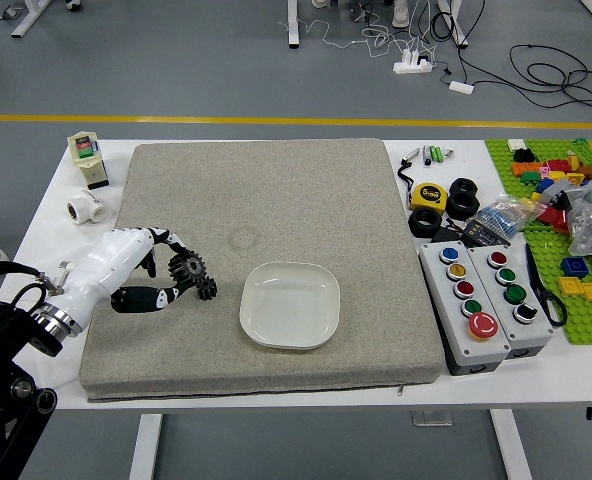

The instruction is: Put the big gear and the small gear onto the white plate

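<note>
This place looks like a robotics lab or a test workshop. On the white table (pixel 376 395) there are two control boxes (pixel 465 310) with round coloured buttons, a yellow tape measure (pixel 429 196) and a green building-block board (pixel 588 318). At the left edge of the tabletop a robot arm (pixel 14 385) with metal joints reaches in. Behind the far edge, the grey floor (pixel 206 60) carries a yellow line (pixel 236 120), a power strip (pixel 412 63) and loose black cables (pixel 551 75).
</note>
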### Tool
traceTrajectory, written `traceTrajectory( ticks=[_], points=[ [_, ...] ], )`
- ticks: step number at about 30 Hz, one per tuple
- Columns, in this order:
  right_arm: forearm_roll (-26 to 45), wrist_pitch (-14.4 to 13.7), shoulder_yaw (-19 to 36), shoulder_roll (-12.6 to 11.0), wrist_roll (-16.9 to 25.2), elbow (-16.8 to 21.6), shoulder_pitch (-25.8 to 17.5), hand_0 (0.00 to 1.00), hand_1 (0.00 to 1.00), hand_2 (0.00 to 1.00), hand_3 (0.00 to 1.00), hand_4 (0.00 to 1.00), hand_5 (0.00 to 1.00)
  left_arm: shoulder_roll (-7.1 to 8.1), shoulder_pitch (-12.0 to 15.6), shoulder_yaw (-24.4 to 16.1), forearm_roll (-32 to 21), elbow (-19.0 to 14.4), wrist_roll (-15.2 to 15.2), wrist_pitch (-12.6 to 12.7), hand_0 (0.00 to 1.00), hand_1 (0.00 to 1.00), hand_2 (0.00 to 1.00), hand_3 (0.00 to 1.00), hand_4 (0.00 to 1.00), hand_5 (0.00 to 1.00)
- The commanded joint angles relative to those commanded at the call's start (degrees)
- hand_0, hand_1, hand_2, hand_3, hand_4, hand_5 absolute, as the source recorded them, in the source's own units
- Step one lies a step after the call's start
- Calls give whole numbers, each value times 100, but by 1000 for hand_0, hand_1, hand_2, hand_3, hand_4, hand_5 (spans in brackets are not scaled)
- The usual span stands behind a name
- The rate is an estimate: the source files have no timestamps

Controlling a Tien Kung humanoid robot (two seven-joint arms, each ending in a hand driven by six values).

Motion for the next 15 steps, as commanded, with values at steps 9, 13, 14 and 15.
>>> traceTrajectory(
  ticks=[9, 13, 14, 15],
  points=[
    [24, -2, -17, -8, 10, 0, 14, 616, 612, 714, 597, 801, 759, -162, -276, 539, 0, 63, 9, 378, 288, 309, 382, 529, 488, 2],
    [34, -6, -26, -11, 14, 0, 13, 616, 612, 714, 597, 801, 759, -212, -388, 869, 0, 173, 26, 581, 288, 309, 382, 529, 488, 2],
    [34, -8, -30, -11, 14, 0, 11, 616, 612, 713, 596, 801, 758, -241, -426, 1000, 0, 218, 45, 660, 287, 309, 382, 529, 487, 2],
    [36, -10, -37, -11, 13, 0, 5, 616, 612, 713, 596, 801, 758, -265, -490, 1200, 0, 258, 83, 747, 287, 309, 382, 529, 487, 2]
  ],
)
